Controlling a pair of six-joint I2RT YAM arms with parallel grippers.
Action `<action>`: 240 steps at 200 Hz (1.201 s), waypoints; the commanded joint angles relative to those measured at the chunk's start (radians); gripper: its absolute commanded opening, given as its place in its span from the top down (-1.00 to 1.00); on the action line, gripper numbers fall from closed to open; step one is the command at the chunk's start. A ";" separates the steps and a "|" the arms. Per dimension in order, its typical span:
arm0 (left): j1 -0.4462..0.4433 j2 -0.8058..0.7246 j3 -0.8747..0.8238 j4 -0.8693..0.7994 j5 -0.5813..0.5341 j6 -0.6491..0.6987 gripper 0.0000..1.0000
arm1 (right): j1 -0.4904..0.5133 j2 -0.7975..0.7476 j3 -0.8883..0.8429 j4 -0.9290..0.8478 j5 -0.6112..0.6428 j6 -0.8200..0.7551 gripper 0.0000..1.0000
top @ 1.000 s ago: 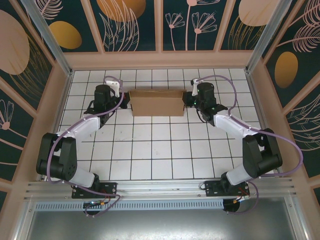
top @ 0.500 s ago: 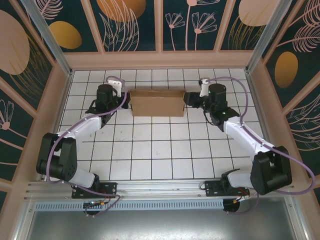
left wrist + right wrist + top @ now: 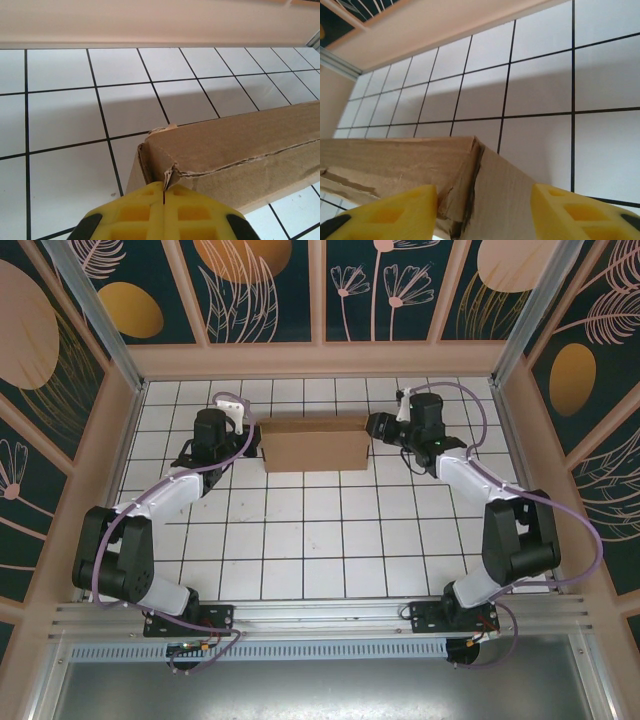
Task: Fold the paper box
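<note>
Seen from above, a white tiled table (image 3: 320, 550) with thin black grid lines runs away from the viewer. At its near edge two robot arms are bolted side by side, both black and white with purple cables. The left arm (image 3: 160, 495) reaches away up the left side and the right arm (image 3: 500, 530) up the right side. Towards the far end of the table, centred between left and right, lies the plain brown corrugated cardboard paper box (image 3: 314, 445), long side running left to right, with an arm at each short end. The left gripper (image 3: 164, 187) is at the box's left end. Its yellow fingers (image 3: 135, 215) are pressed together, and a thin torn lip of the box's corner runs down into the seam between them (it looks pinched there). The right gripper (image 3: 484, 192) is at the box's right end. Its yellow fingers (image 3: 395, 215) stand well apart, straddling a creased corner of the cardboard; whether they press on it cannot be told. Beyond the box, a pale wooden rail (image 3: 320, 360) borders the far edge of the table. Above it stand dark wall panels (image 3: 260, 290) painted with leaves and flowers.
</note>
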 commanded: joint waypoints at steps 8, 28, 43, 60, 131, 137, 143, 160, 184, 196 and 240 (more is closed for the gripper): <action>-0.003 -0.002 -0.027 -0.197 0.008 -0.021 0.55 | 0.022 0.028 -0.025 -0.057 0.068 -0.005 0.11; -0.003 -0.078 -0.069 -0.151 0.043 -0.064 0.14 | 0.026 0.030 -0.052 -0.051 0.085 0.006 0.13; -0.004 -0.128 -0.094 -0.128 0.081 -0.088 0.01 | 0.031 0.030 -0.056 -0.053 0.104 0.016 0.14; -0.004 -0.168 -0.104 -0.135 0.132 -0.098 -0.02 | 0.033 0.031 -0.048 -0.059 0.118 0.027 0.15; -0.001 -0.278 -0.129 -0.095 0.226 -0.133 0.08 | 0.038 0.043 0.004 -0.096 0.130 0.053 0.15; -0.001 -0.281 -0.125 -0.081 0.242 -0.151 0.07 | 0.039 0.046 0.007 -0.100 0.129 0.052 0.15; 0.000 -0.287 -0.124 -0.066 0.247 -0.172 0.05 | 0.039 0.046 0.012 -0.106 0.130 0.051 0.15; 0.001 -0.296 -0.110 -0.044 0.210 -0.253 -0.05 | 0.039 0.049 0.018 -0.115 0.134 0.047 0.15; 0.014 -0.287 -0.082 -0.050 0.106 -0.344 -0.33 | 0.039 0.047 0.024 -0.124 0.146 0.042 0.15; 0.023 -0.266 -0.073 -0.047 0.083 -0.371 -0.39 | 0.039 0.047 0.026 -0.124 0.149 0.040 0.15; 0.029 -0.132 -0.089 0.054 0.107 -0.470 -0.34 | 0.039 0.055 0.029 -0.130 0.149 0.032 0.16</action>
